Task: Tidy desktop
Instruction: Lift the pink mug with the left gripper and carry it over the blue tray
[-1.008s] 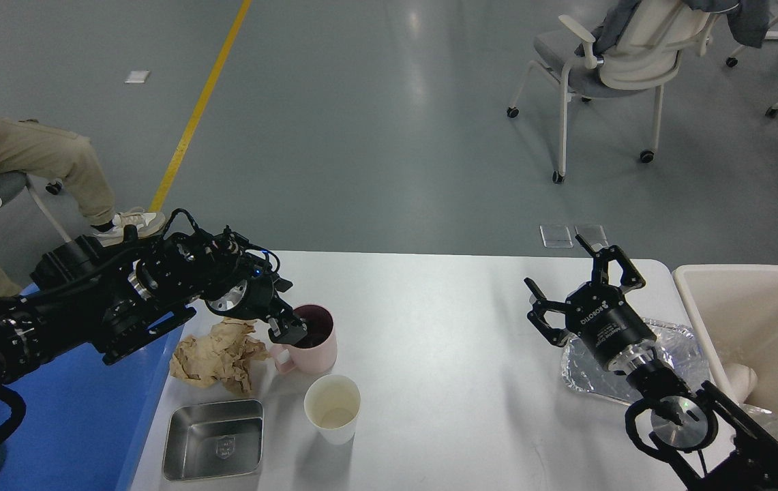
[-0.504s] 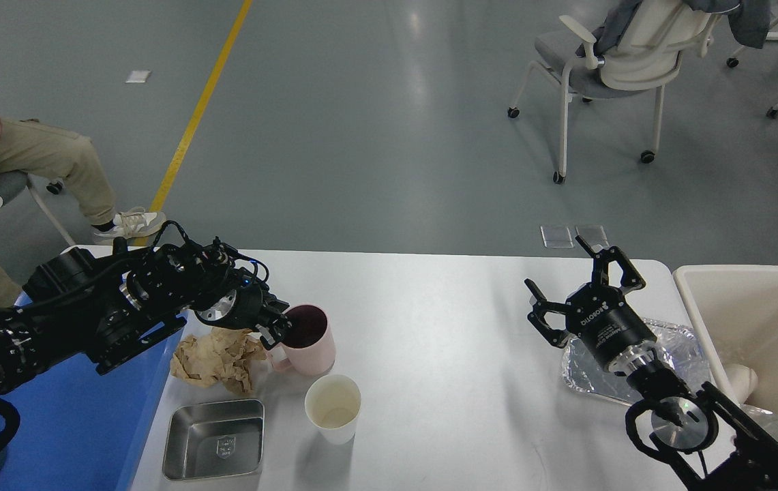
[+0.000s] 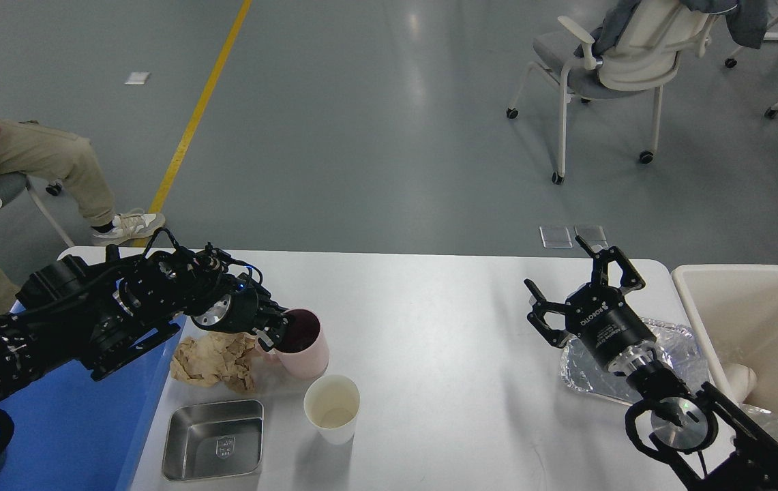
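The white desktop [image 3: 443,354] carries a pink mug [image 3: 303,349] at its left. My left gripper [image 3: 277,335] is shut on the mug's near-left rim, one finger inside the dark interior, and the mug leans slightly. Left of the mug lies crumpled brown paper [image 3: 215,360]. In front are a white paper cup [image 3: 332,408] and a small steel tray [image 3: 213,440]. My right gripper [image 3: 569,273] hovers open at the desktop's right, holding nothing, just beyond a crinkled foil tray [image 3: 675,348].
A blue tray [image 3: 68,423] sits on the desktop's left end under my left arm. A cream bin [image 3: 757,320] stands at the right edge. A seated person [image 3: 34,157] is at the far left and an office chair [image 3: 607,61] stands beyond.
My left gripper has drawn back to the left, and the pink mug has moved left with it and tipped a little. The right arm has stayed still.
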Available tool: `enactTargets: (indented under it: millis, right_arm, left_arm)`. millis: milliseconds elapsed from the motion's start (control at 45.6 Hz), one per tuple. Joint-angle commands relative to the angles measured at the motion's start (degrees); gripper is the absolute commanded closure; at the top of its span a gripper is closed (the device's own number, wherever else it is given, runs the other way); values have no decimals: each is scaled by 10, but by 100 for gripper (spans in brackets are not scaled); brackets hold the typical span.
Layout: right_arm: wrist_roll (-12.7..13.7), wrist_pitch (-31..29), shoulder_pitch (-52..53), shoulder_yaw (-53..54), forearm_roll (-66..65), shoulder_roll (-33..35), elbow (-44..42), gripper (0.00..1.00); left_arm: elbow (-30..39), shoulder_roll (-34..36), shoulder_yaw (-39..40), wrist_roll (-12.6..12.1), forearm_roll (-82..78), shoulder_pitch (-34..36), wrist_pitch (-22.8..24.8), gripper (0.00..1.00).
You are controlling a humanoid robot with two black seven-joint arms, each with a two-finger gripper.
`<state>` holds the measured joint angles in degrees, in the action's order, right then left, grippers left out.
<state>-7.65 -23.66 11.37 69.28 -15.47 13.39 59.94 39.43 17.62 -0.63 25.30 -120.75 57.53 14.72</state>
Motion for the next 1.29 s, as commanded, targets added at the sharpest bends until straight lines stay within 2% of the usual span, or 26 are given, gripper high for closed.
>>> enactTargets:
  millis: [0, 307, 570, 767, 876, 1052, 1183, 1205, 1271]
  right_arm:
    - [0, 0, 1, -1, 0, -1, -3, 0]
    - [0, 0, 3, -3, -1, 1, -5, 0]
    - [0, 1, 9, -5, -1, 0, -7, 0]
    - [0, 2, 10, -5, -1, -2, -8, 0]
    - [0, 2, 11, -6, -1, -2, -12, 0]
    - [0, 1, 12, -6, -1, -2, -16, 0]
    - [0, 1, 9, -6, -1, 1, -14, 0]
    - [0, 1, 9, -6, -1, 1, -13, 0]
    - [0, 1, 8, -5, -1, 2, -11, 0]
  left_arm:
    - [0, 1, 12, 3, 40, 6, -3, 100]
    - [15, 24, 17, 4, 202, 63, -4, 100]
    - [70, 51, 46, 1, 277, 102, 3, 100]
    - [108, 109, 111, 0, 394, 134, 48, 100]
    - [165, 182, 147, -2, 451, 134, 71, 99]
    - [278, 345, 152, 2, 459, 106, 92, 98]
    - [330, 449, 142, 2, 446, 77, 92, 98]
    - [338, 484, 136, 3, 430, 72, 91, 98]
    - [341, 524, 133, 4, 386, 72, 91, 98]
